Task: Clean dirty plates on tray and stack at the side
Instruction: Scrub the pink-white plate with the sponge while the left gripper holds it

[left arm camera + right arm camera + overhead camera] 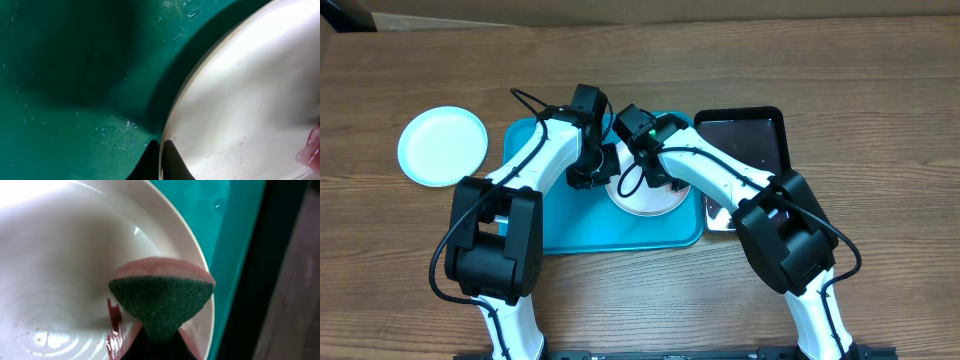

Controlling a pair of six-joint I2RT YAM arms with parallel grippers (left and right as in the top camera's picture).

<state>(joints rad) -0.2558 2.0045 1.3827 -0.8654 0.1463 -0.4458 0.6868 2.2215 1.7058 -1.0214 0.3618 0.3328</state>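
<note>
A white plate [645, 200] lies on the right half of the turquoise tray [560, 235]. In the left wrist view my left gripper [161, 146] is shut on the rim of this plate [250, 95], one finger on each side of the edge. My right gripper [159, 341] is shut on a sponge [162, 297], pink with a dark green scouring face, pressed onto the plate [70, 255] near its rim. A dark red smear [114, 316] shows beside the sponge. A second, white plate [442, 146] rests on the table left of the tray.
A narrow glossy black tray [748, 140] stands just right of the turquoise tray. Both arms [535, 160] cross over the tray's middle. Bare wooden table [880, 110] surrounds the trays.
</note>
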